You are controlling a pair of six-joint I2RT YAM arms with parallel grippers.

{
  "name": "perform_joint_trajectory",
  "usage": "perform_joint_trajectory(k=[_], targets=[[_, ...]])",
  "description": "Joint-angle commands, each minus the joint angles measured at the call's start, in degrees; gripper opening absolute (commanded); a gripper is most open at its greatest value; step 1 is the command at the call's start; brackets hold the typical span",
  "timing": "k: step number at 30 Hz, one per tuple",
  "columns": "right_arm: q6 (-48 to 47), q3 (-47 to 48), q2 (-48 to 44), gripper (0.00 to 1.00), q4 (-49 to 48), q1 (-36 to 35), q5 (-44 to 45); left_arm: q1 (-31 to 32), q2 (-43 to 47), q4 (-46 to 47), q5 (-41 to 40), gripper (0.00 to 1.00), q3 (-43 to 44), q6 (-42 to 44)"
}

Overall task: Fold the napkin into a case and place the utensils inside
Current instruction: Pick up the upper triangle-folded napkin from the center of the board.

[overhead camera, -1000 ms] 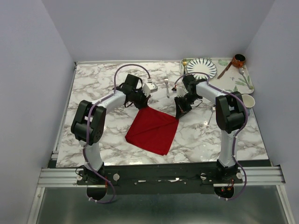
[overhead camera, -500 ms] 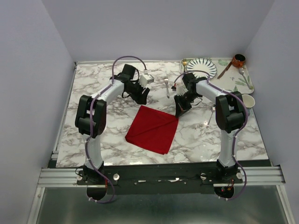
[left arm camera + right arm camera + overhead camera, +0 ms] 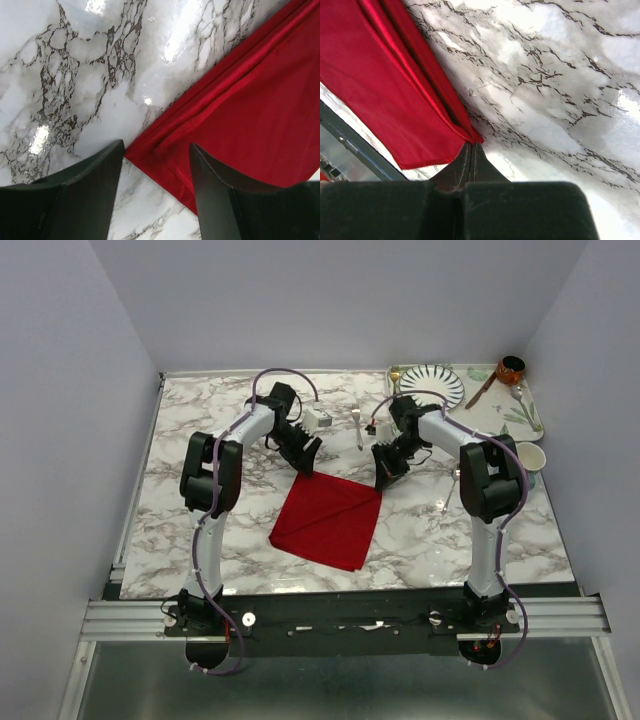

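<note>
The red napkin [image 3: 328,520] lies folded on the marble table, its double hemmed layers showing in the left wrist view [image 3: 250,100]. My left gripper [image 3: 305,455] hangs open just over the napkin's far-left corner, which sits between the two fingers [image 3: 156,146] without being pinched. The right gripper [image 3: 383,478] is shut on the napkin's far-right corner [image 3: 471,145], the red cloth [image 3: 385,90] spreading away from the tips. A silver fork [image 3: 356,425] rests on the table beyond the napkin, between the two grippers.
A tray [image 3: 540,420] at the back right carries a patterned plate [image 3: 432,386], a brown cup [image 3: 511,368] and some other utensils. A white cup [image 3: 530,456] stands by the right arm. Walls close in the table on three sides.
My left gripper has opened and let go of the napkin's far-left corner, which now lies flat, and the left arm has swung inward. The right gripper has kept its hold.
</note>
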State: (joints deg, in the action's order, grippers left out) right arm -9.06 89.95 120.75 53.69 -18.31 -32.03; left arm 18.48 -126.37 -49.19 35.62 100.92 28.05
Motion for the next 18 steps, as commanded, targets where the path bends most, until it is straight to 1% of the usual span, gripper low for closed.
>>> perform_joint_trajectory(k=[1, 5, 11, 14, 15, 16, 18], targets=[[-1.5, 1.9, 1.6, 0.01, 1.5, 0.1, -0.8, -0.1, -2.1, -3.4, -0.4, 0.66, 2.3, 0.0], [-1.7, 2.1, 1.8, 0.01, 1.8, 0.1, -0.7, -0.1, -2.9, -3.5, -2.0, 0.61, 2.4, -0.6], [-1.8, 2.9, 2.2, 0.01, 2.1, 0.1, -0.8, 0.1, -3.8, -3.5, -2.0, 0.52, 2.3, -0.7], [-1.8, 3.5, 2.4, 0.01, 2.5, 0.1, -0.7, 0.4, -3.1, -3.7, -2.1, 0.5, 0.9, 0.4], [-1.9, 3.6, 2.6, 0.01, 2.6, 0.1, -0.7, 0.4, -2.7, -3.8, -2.1, 0.48, 0.0, 0.8], [-1.9, 3.8, 2.7, 0.01, 2.6, 0.2, -0.7, 0.4, -2.7, -3.8, -2.4, 0.43, -0.4, 1.2], [-1.8, 4.4, 2.9, 0.01, 2.9, 0.1, -0.6, 0.5, -2.4, -3.8, -2.7, 0.4, -1.4, 1.6]])
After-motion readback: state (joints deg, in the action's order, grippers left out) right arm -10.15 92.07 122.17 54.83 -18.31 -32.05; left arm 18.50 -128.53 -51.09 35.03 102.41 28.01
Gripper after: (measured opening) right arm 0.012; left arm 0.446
